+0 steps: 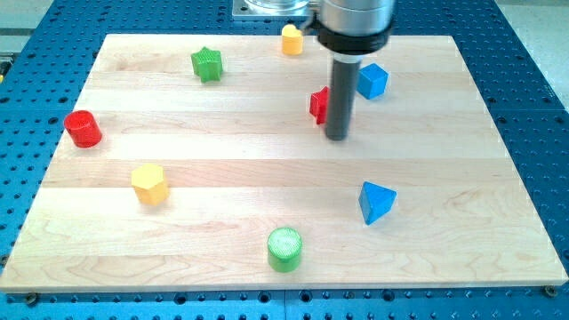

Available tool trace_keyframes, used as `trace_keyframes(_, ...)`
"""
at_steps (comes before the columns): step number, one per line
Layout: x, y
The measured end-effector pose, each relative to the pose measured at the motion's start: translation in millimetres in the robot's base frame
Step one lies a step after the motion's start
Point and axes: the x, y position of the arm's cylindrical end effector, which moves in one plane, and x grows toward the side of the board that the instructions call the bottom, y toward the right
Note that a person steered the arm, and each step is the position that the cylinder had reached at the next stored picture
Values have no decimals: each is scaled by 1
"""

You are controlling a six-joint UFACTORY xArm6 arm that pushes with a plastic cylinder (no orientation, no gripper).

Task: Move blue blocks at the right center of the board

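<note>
A blue cube [372,81] sits at the upper right of the wooden board [462,178]. A blue triangular block [375,202] lies lower down, right of the middle. My tip [336,137] rests on the board below and left of the blue cube, and well above the blue triangle. It touches neither blue block. A red block [317,105] stands just left of the rod and is partly hidden by it.
A yellow block [292,39] is at the top edge. A green star [206,64] is at the upper left. A red cylinder [83,129] is at the left edge. A yellow hexagon [149,184] and a green cylinder [284,249] lie lower down.
</note>
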Motion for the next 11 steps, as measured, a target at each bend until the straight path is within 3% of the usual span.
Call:
trace_keyframes(1, -3, -74)
trace_keyframes(2, -52, -175)
trace_keyframes(3, -117, -139)
trace_keyframes(5, -114, 28)
trace_keyframes(6, -99, 81)
trace_keyframes(8, -20, 116)
trace_keyframes(9, -16, 103)
trace_keyframes(11, 8, 134)
